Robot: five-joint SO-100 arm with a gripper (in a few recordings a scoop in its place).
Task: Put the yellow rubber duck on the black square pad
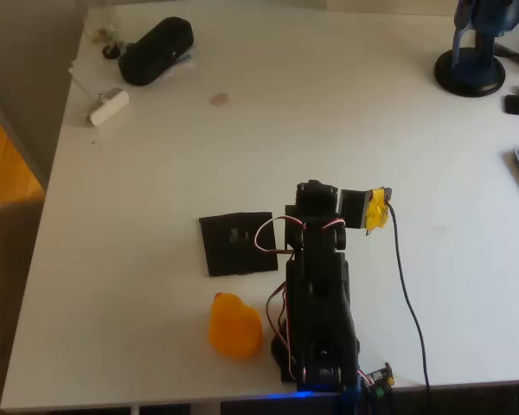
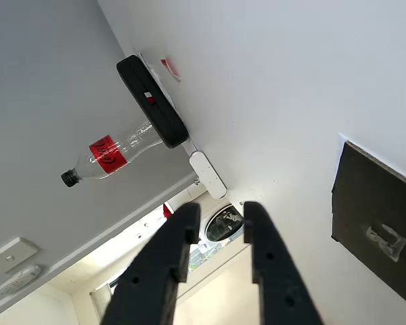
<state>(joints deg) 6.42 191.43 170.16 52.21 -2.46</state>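
In the wrist view the gripper [image 2: 220, 217] holds nothing, its 2 fingers slightly apart. Overhead, the yellow rubber duck [image 1: 234, 324] sits on the white table [image 1: 329, 130], at 6 o'clock of the black square pad [image 1: 236, 243].

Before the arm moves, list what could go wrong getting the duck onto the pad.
1. The yellow rubber duck sits close beside the arm's base, an awkward reach.
2. The gripper has only a narrow gap between its jaws; they likely must open wider for the rounded body.
3. The thin black square pad could slide if nudged.
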